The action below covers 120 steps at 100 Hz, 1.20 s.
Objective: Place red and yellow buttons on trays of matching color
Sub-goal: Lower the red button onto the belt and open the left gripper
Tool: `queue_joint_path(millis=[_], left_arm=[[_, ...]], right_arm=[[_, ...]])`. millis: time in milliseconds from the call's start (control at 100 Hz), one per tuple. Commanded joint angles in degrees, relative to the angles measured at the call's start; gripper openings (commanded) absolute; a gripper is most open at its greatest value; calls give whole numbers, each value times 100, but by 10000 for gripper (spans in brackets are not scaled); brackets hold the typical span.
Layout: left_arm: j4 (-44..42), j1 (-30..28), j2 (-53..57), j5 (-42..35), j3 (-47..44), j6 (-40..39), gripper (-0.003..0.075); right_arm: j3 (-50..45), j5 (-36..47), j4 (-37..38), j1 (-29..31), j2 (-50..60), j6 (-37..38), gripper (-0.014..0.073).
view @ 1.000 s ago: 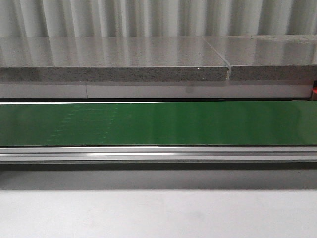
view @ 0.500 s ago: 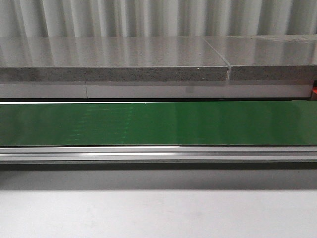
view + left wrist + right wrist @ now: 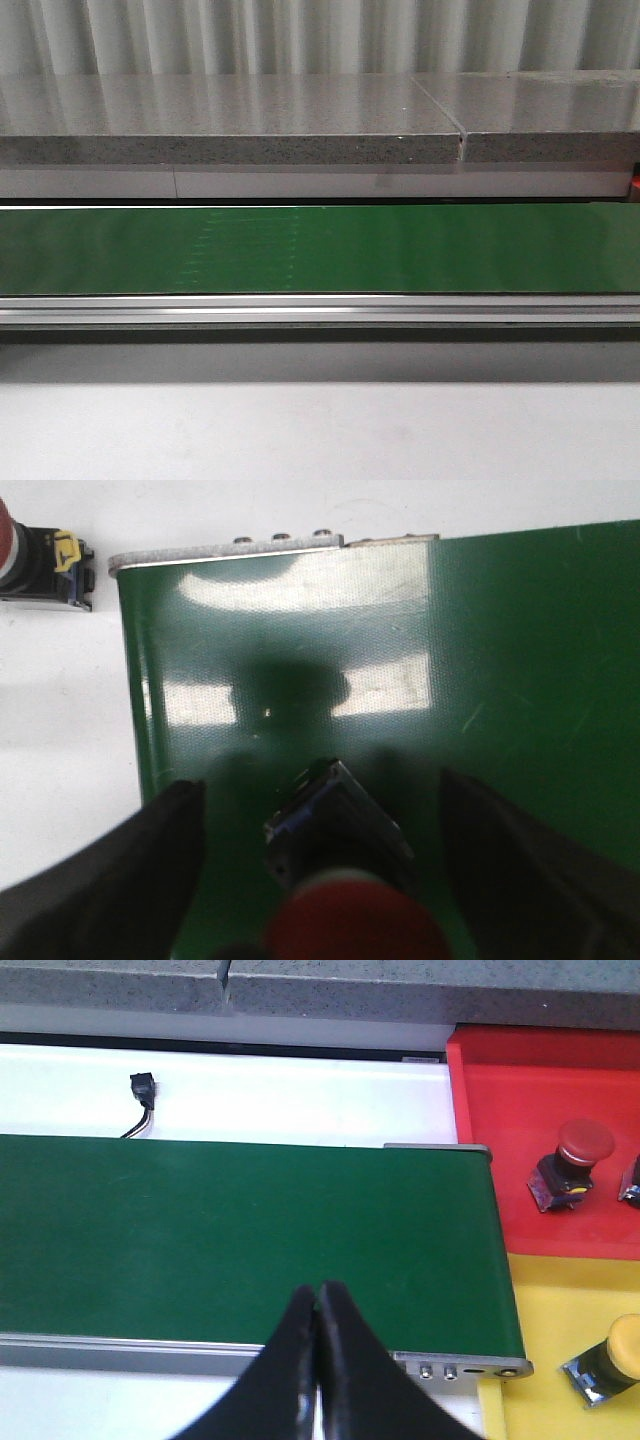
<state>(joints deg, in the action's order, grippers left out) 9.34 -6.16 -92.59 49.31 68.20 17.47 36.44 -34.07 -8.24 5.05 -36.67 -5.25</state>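
Note:
In the left wrist view a red button [image 3: 350, 920] with a black body and blue-edged base lies on the green belt [image 3: 500, 680]. It sits between the wide-open fingers of my left gripper [image 3: 322, 785], with a gap on each side. A second red button [image 3: 40, 555] lies on the white surface beside the belt's end. In the right wrist view my right gripper [image 3: 318, 1295] is shut and empty over the belt's near edge. A red button [image 3: 568, 1165] stands on the red tray [image 3: 500, 1090]. A yellow button [image 3: 612, 1358] lies on the yellow tray [image 3: 540, 1290]. Neither gripper shows in the front view.
The front view shows the green conveyor belt [image 3: 320, 250], its metal rail [image 3: 320, 310] and a grey stone ledge [image 3: 230, 120] behind. Another button's edge [image 3: 633, 1180] shows on the red tray. A small black connector with a wire [image 3: 143, 1090] lies behind the belt.
In the front view only the faint sheen marks on the belt shift to the right. No object or gripper enters the view.

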Motion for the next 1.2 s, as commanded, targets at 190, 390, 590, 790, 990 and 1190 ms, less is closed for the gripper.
queue_joint_path(millis=[190, 390, 590, 790, 990, 1190], left_arm=[[365, 58, 770, -116, 321, 15, 668], [328, -55, 1452, -497, 429, -131, 659], [-69, -865, 1362, -473, 381, -982, 659], [-33, -1588, 727, -464, 310, -1123, 659], [-33, -1857, 55, -676, 310, -1220, 659], [-33, -2012, -315, -981, 310, -1304, 659]], right_arm=[[143, 371, -10, 6, 21, -51, -67], [143, 371, -10, 6, 21, -51, -67], [143, 371, -10, 6, 21, -51, -67], [143, 371, -10, 6, 21, -51, -67], [143, 371, -10, 6, 21, -51, -67], [143, 371, -10, 6, 21, -51, -67]])
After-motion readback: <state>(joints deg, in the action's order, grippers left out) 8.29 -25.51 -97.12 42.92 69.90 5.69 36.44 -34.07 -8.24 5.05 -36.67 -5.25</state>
